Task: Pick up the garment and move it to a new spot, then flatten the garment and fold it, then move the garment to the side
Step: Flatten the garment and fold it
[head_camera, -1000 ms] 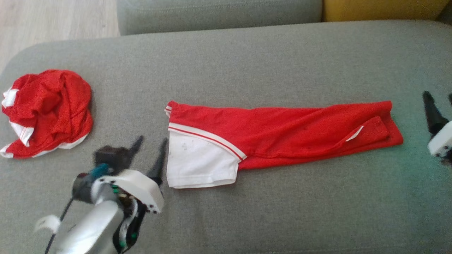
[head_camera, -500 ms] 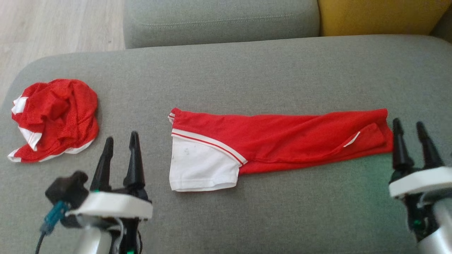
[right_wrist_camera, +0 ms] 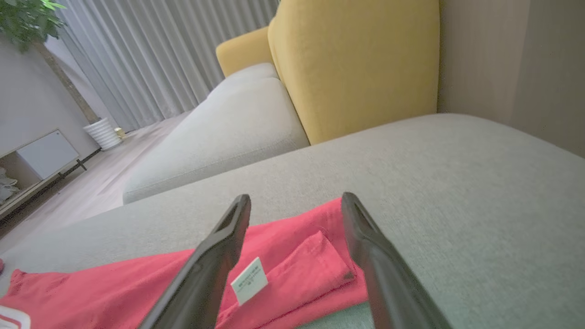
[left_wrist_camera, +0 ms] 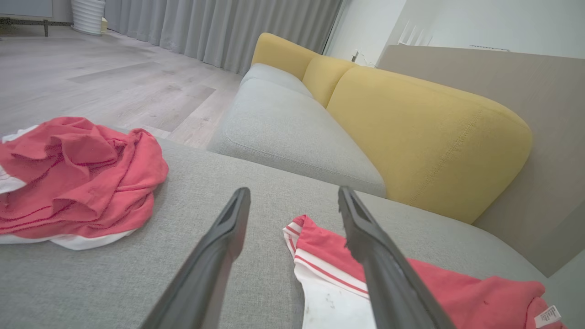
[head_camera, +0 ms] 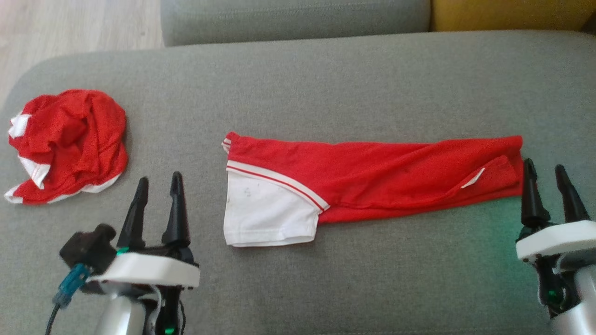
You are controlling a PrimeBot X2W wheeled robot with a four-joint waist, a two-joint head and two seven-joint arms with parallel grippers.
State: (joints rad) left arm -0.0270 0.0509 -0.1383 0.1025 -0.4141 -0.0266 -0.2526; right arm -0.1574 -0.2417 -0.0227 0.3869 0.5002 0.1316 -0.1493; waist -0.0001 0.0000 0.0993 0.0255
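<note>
Red cloth with a white sleeve, the garment (head_camera: 372, 181) lies flattened in a long folded strip mid-seat on the grey sofa (head_camera: 326, 79), further folding and the move aside seemingly left, while the left gripper (head_camera: 159, 177) and right gripper (head_camera: 544, 164) hover beside its ends, fingers spread and empty.

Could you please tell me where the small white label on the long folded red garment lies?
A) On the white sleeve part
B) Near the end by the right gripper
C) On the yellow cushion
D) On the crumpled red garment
B: the white label lies on the folded garment close to its end beside the right gripper, whose open fingers frame it in the right wrist view.
</note>
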